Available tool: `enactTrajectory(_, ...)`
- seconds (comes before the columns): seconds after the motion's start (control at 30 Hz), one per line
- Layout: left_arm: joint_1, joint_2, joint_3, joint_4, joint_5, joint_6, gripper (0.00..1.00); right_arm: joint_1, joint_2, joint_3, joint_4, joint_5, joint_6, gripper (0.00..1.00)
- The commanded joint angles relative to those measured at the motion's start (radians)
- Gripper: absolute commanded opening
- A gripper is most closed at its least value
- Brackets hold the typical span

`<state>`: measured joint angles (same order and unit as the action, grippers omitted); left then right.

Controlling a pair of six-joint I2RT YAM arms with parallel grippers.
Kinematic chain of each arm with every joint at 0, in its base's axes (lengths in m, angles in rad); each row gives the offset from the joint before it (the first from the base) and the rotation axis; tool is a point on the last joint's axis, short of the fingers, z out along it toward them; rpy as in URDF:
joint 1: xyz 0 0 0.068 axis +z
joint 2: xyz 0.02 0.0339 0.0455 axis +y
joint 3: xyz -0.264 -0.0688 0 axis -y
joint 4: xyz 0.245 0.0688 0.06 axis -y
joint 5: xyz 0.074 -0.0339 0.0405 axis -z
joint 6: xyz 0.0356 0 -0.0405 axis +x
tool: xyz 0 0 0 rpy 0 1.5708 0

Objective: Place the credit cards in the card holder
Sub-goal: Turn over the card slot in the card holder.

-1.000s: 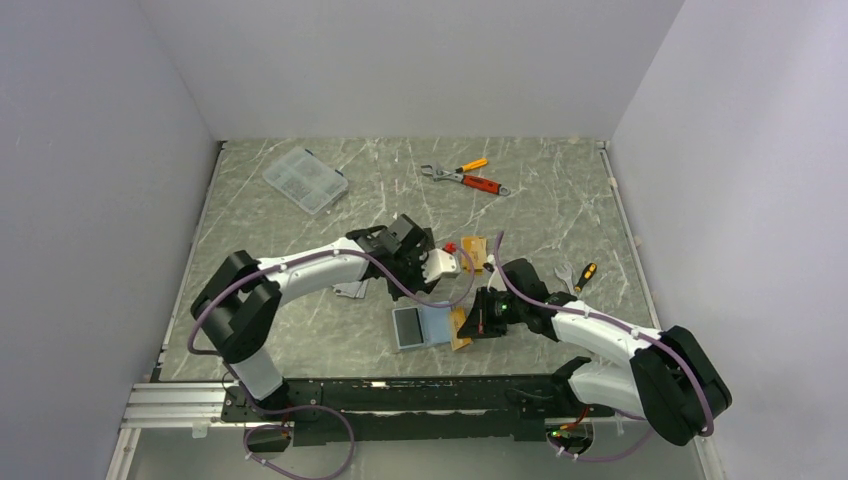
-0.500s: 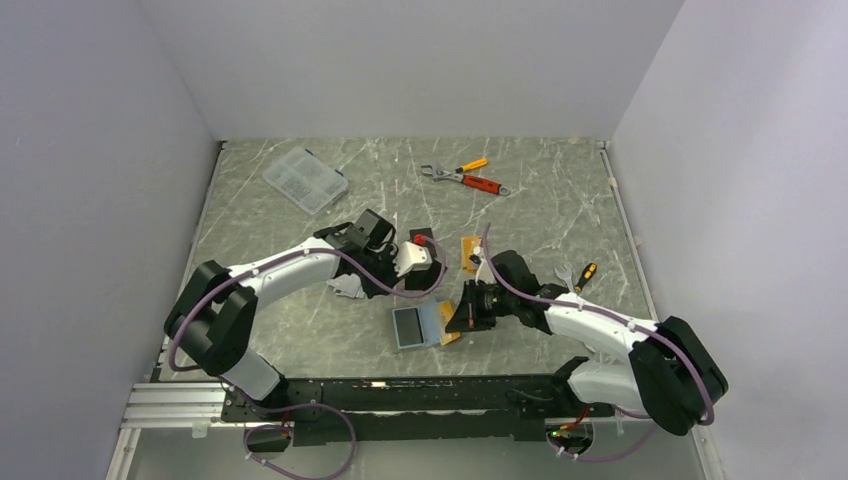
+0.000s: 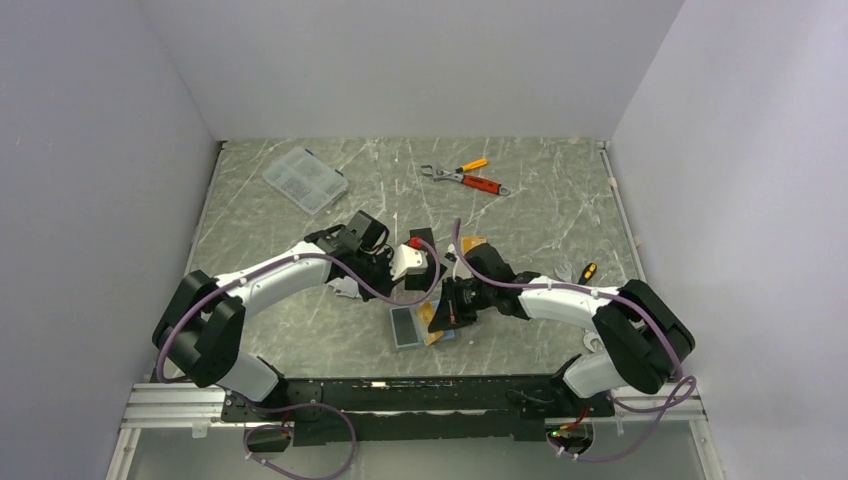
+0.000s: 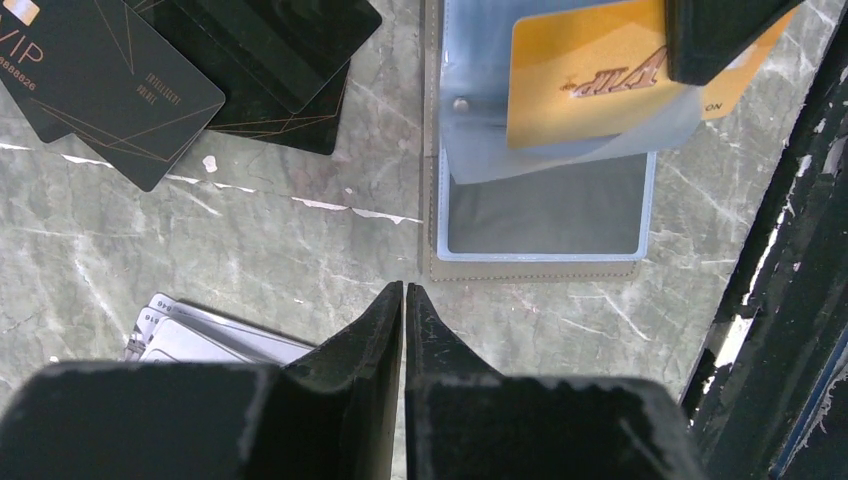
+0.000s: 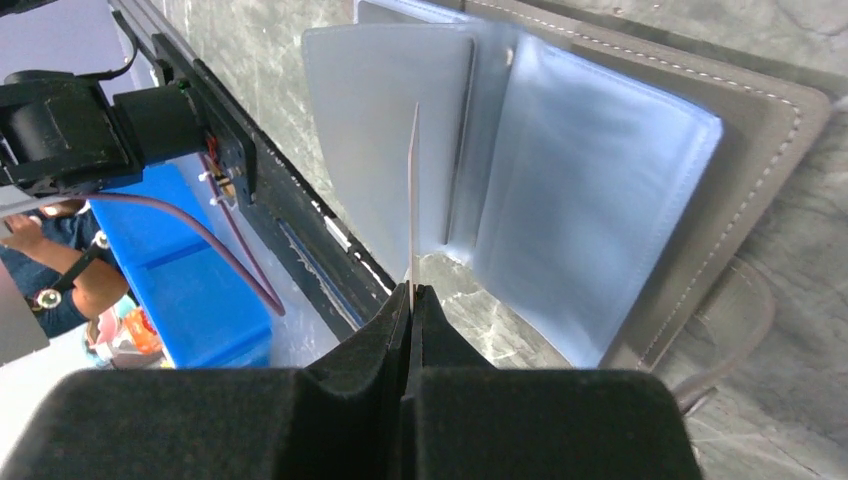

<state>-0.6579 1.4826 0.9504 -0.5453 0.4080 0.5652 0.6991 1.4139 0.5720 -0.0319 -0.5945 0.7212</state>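
The card holder (image 3: 403, 328) lies open on the table, its taupe cover (image 5: 780, 100) and blue-grey pockets (image 4: 540, 210) showing. My right gripper (image 3: 445, 310) is shut on an orange-gold credit card (image 4: 590, 85). In the right wrist view that card (image 5: 412, 200) is edge-on, standing over the pocket pages. My left gripper (image 4: 404, 288) is shut with nothing in it, its tips just off the holder's stitched edge. Black credit cards (image 4: 120, 80) lie fanned beyond it, and silvery-grey credit cards (image 4: 200, 340) lie beside its fingers.
Another orange card (image 3: 472, 243) lies behind the right arm. At the back are a clear compartment box (image 3: 305, 180) and an orange-handled wrench and pliers (image 3: 465, 178). A small orange-handled tool (image 3: 582, 272) lies to the right. The black rail (image 5: 260, 200) runs close past the holder.
Both arms have shifted left. My right gripper has carried the orange-gold card leftward across the open holder. My left gripper has moved a little to the left.
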Motion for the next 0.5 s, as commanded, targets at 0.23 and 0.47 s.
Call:
enactTrajectory(0.23, 0.002, 0.031, 0.047, 0.000, 0.039, 0.024, 0.11, 0.031, 0.018, 0.034, 0.071, -0.055, -0.036, 0.00)
enactTrajectory(0.47, -0.001, 0.040, 0.050, 0.002, 0.069, 0.008, 0.12, 0.034, 0.041, 0.025, 0.075, -0.044, -0.034, 0.00)
